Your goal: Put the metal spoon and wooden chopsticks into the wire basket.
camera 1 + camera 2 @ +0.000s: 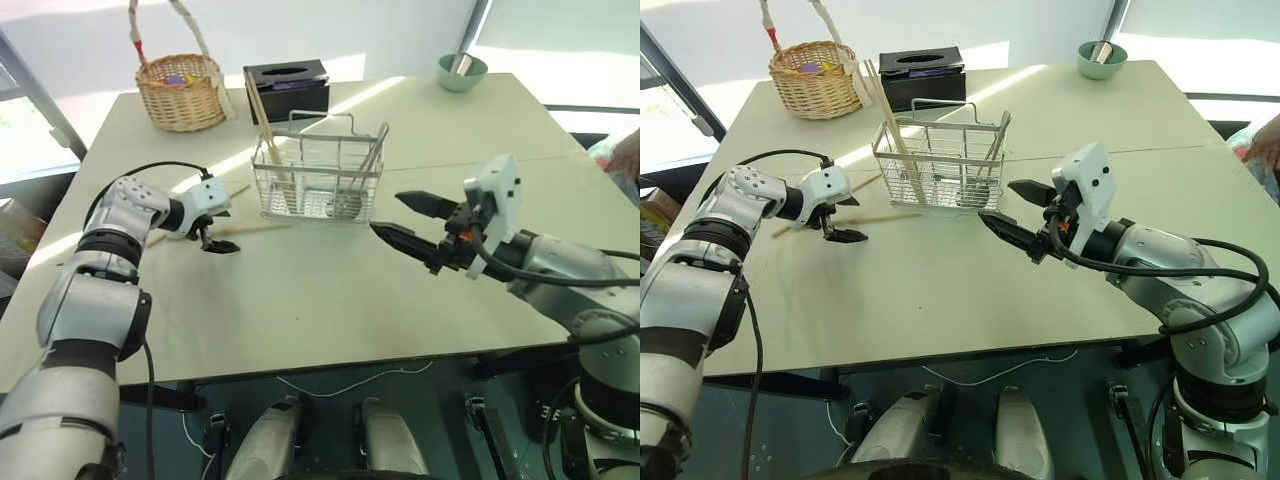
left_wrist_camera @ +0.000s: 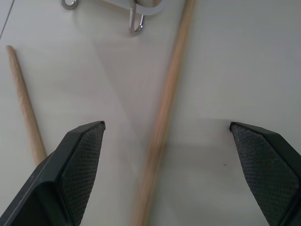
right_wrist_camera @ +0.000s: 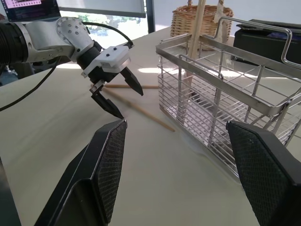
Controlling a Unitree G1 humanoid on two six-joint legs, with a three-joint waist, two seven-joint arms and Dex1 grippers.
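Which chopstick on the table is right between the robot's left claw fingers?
The longer chopstick lies between the open left claw's fingers, running toward the wire basket. The other chopstick lies outside them, off to one side.

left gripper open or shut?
Open. The left gripper has its fingers spread wide on either side of a chopstick lying on the table.

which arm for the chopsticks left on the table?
Left. Its open gripper hangs right over one chopstick beside the wire basket; the right gripper sits empty on the basket's other side.
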